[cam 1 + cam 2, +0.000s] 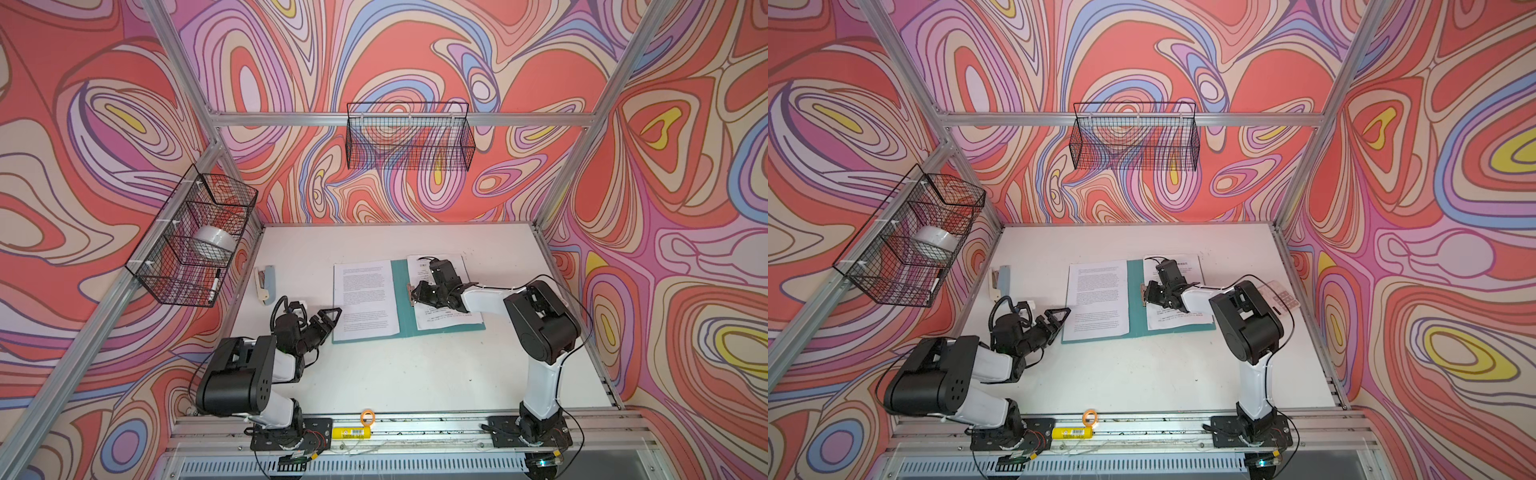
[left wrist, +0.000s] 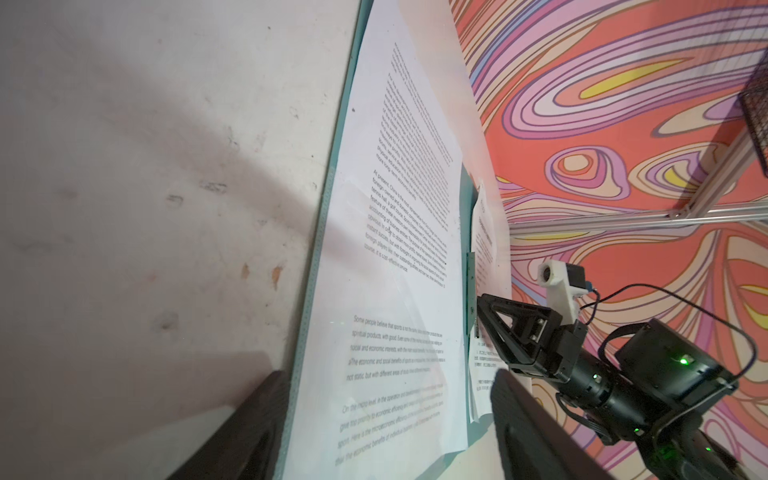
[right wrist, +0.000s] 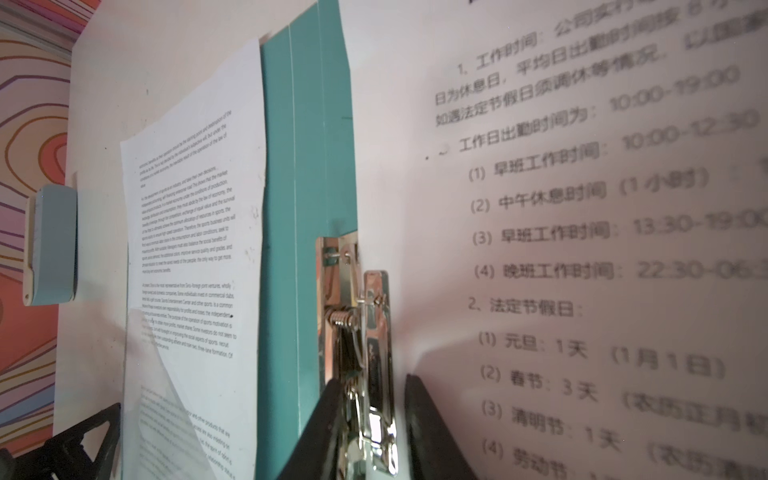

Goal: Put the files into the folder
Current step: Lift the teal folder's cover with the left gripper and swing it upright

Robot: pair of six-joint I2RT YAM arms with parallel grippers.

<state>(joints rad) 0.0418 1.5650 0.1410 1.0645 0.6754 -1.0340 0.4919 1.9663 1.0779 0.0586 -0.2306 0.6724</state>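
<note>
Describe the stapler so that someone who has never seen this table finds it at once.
Start at the white table and find the open teal folder in its middle. Left of the folder, near the table's left edge and beyond the left hand, lies the stapler. It is a small grey-blue bar with a cream base, unlike the flat white printed sheets beside it.

Blurred print on nearest sheet (image 3: 582,249)
</note>
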